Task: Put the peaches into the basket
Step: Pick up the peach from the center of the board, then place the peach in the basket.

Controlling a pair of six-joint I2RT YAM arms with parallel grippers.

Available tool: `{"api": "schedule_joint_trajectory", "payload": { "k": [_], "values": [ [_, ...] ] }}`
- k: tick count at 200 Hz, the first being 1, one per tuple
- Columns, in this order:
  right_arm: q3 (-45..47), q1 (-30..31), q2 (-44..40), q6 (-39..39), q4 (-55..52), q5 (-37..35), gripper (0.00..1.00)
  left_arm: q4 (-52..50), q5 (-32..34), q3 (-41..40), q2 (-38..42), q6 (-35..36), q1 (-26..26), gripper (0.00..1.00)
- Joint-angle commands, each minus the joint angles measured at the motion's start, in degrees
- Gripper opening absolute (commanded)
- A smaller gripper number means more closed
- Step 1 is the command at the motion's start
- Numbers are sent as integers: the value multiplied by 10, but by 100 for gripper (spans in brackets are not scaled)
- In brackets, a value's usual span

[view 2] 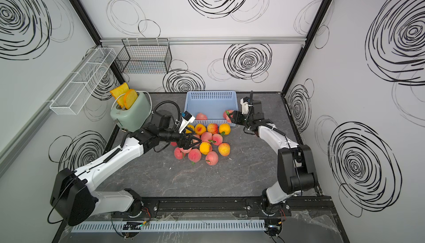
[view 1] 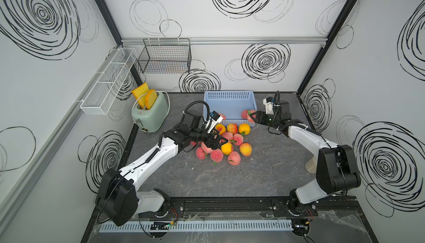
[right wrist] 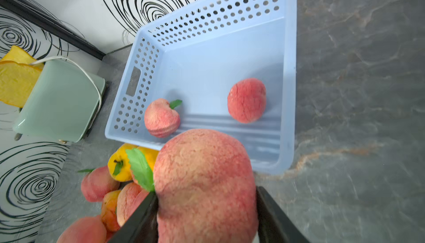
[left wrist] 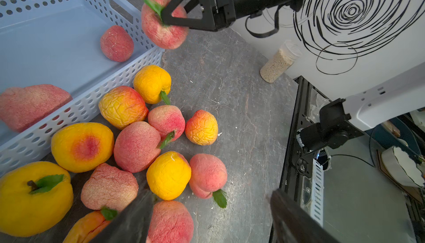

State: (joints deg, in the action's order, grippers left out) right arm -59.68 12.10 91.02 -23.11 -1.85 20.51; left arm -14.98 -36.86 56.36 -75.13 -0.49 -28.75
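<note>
The light blue basket (view 1: pixel 230 95) stands at the back of the table and holds two pink peaches (right wrist: pixel 162 118) (right wrist: pixel 247 100). My right gripper (right wrist: pixel 207 216) is shut on a pink peach (right wrist: pixel 204 179) with a green leaf, held up by the basket's front right corner (view 1: pixel 251 116) (left wrist: pixel 162 31). Several pink and yellow peaches (view 1: pixel 230 143) (view 2: pixel 207 143) lie piled on the table in front of the basket. Over the left side of that pile my left gripper (left wrist: pixel 211 218) (view 1: pixel 218 141) hangs open, with a pink peach (left wrist: pixel 171 222) beside one finger.
A green toaster (view 1: pixel 150 113) with two bread slices stands at the back left. A black wire basket (view 1: pixel 165 57) and a white wire shelf (view 1: pixel 108 80) hang on the walls. A beige jar (left wrist: pixel 278 62) stands near the right wall.
</note>
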Motion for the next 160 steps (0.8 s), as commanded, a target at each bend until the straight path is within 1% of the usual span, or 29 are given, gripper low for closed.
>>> {"api": "schedule_joint_trajectory", "payload": {
  "k": [1,28,79,125,160],
  "values": [
    [-46,17,52,19,16,-39,60,9,-3,4,-7,1,5,85],
    [-109,38,118,46,1,-76,60,11,-7,3,-7,-2,7,85],
    [-197,85,212,81,-22,-131,60,11,-4,3,-9,-3,15,85],
    [-248,114,267,102,-42,-169,61,10,0,2,-12,-4,20,85],
    [-267,119,293,113,-56,-193,61,11,0,2,-14,-5,25,85]
  ]
}}
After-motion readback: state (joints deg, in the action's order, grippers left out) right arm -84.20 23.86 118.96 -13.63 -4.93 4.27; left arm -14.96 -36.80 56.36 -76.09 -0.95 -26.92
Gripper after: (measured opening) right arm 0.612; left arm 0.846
